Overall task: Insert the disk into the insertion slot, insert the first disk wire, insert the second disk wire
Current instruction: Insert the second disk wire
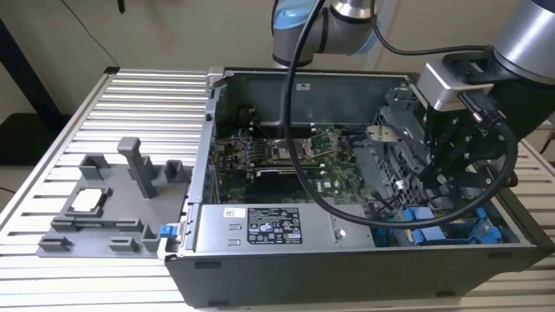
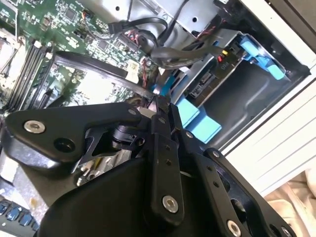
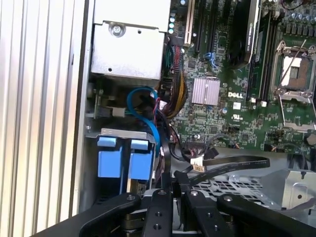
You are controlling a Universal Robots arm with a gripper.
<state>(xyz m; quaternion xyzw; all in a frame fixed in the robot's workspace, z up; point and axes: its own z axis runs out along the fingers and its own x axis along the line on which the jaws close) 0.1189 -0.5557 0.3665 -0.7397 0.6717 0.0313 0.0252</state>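
The end effector (image 2: 159, 101), fingers pinched on a black wire connector (image 2: 162, 85), hovered beside the seated disk (image 3: 123, 163); a skewed approach could bend the plug.

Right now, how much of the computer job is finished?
Done, it looks like: the disk sits inside the insertion slot. In hand: the gripper hangs right by a black wire end, close to the disk. Left: I can't see either wire plugged into the disk, so both wires seem undone.
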